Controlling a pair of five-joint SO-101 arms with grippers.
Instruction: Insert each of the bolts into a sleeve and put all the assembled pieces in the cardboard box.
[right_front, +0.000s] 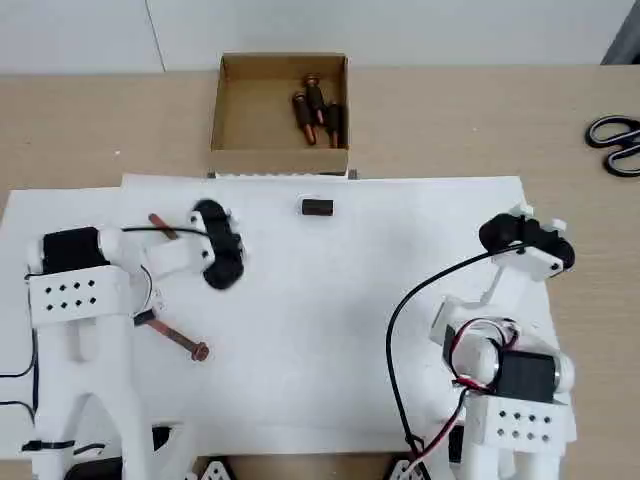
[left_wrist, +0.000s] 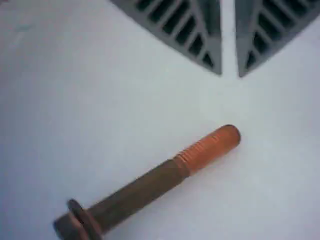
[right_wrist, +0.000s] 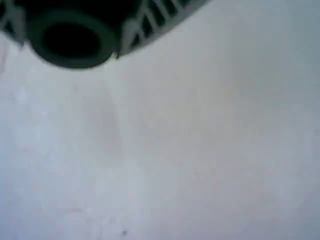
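While the left gripper (left_wrist: 229, 70) hung closed and empty over the white sheet (right_front: 400, 230), a bolt (left_wrist: 150, 185) lay just beside its tips. A second bolt (right_front: 180, 342) lay near that arm's base, a sleeve (right_front: 316, 207) near the cardboard box (right_front: 228, 110), which held assembled pieces (right_front: 318, 112). Whether the right gripper (right_front: 525, 240) was clenched could not be told.
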